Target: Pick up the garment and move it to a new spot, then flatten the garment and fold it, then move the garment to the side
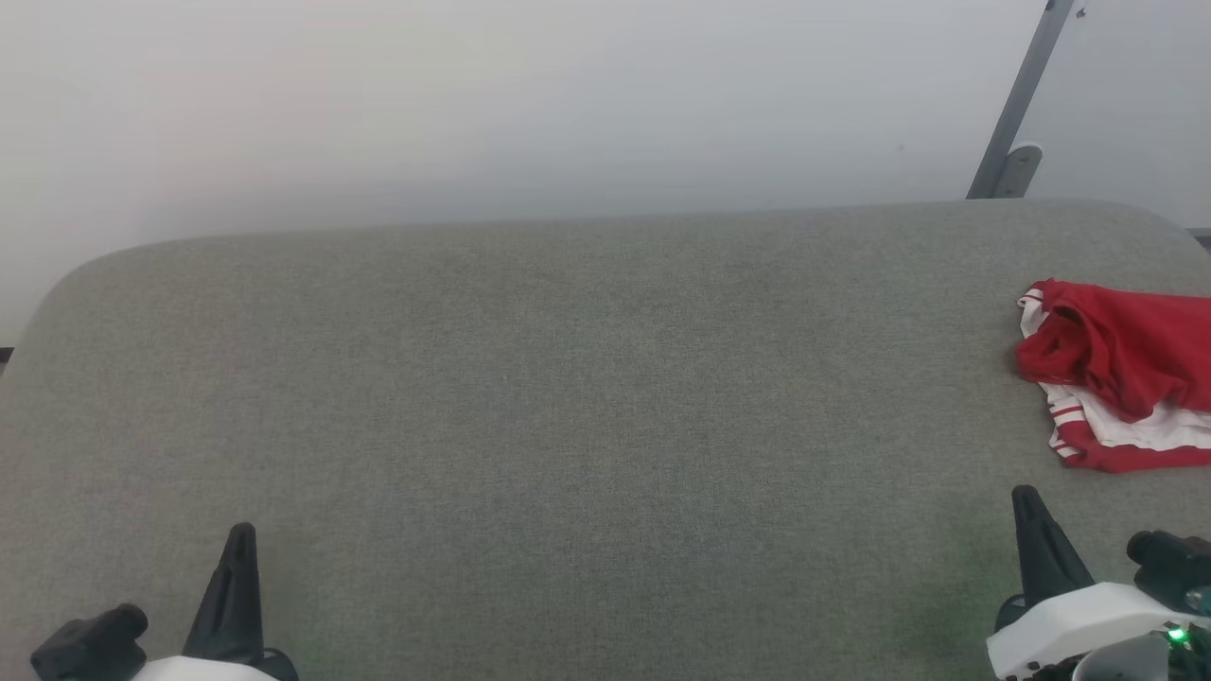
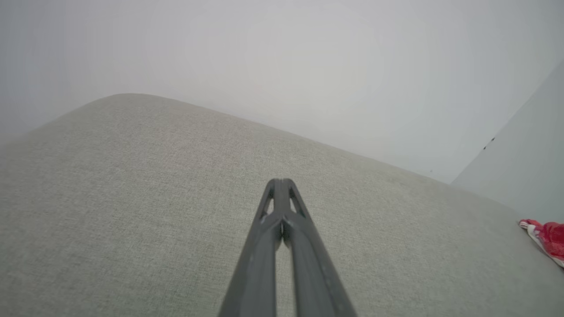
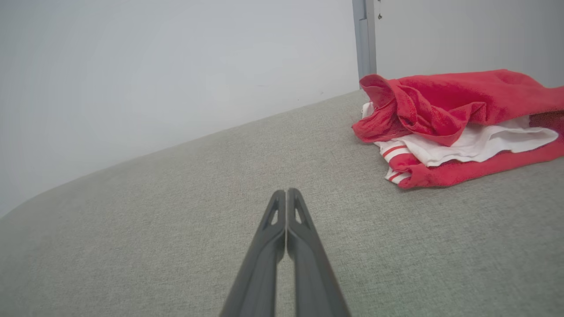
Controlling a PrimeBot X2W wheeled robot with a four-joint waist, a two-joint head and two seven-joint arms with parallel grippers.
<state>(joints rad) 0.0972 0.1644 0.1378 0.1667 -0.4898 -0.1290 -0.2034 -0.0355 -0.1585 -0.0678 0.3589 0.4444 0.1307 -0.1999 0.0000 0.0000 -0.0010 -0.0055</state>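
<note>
Garment (image 1: 1126, 374) loosely heaped at right edge of surface (image 1: 568, 397), awaiting pickup or already folded aside, undecidable; left gripper (image 2: 282, 185) and right gripper (image 3: 287, 193) pressed together, empty.

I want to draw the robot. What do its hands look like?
The left gripper and right gripper each have two long dark fingers tapering to a point, with triangular cut-outs near the tips. Both sit on white shells; a green light glows on the right one.

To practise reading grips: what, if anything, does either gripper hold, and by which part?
Nothing is held. The left gripper and right gripper are shut empty; the crumpled bright-red fabric garment lies apart on the grey surface.
</note>
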